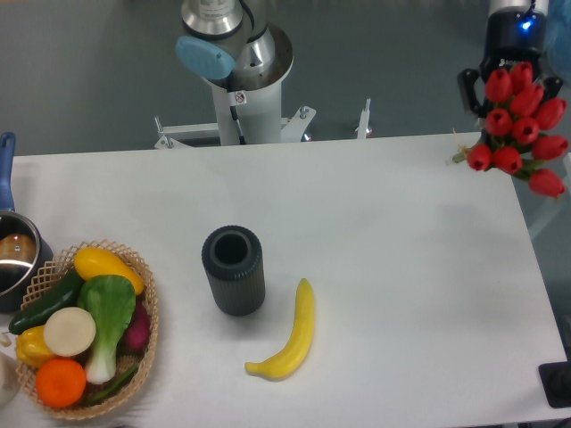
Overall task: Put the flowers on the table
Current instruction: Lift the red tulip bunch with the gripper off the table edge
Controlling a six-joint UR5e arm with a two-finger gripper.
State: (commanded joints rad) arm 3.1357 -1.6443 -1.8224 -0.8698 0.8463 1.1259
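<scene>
Fixed camera: the hand point(508, 67), at the far right corner, is closed on the flowers point(516, 134), which hang in the air over the edge of the desk point(401, 232), blooms toward the camera, stems mostly hidden. To do the step well, carry them inward over bare surface, away from the cup point(233, 269) and banana point(290, 334), lower until they rest, then release.

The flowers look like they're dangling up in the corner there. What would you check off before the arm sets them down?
1. Flowers held by the end effector: ok, bunch hangs at it.
2. Fingers closed firmly: cannot tell, blooms hide them.
3. Flowers over the table: not ok, they straddle its far right corner.
4. Bare landing spot on the right: ok.
5. Black cup and banana away from it: ok.
</scene>
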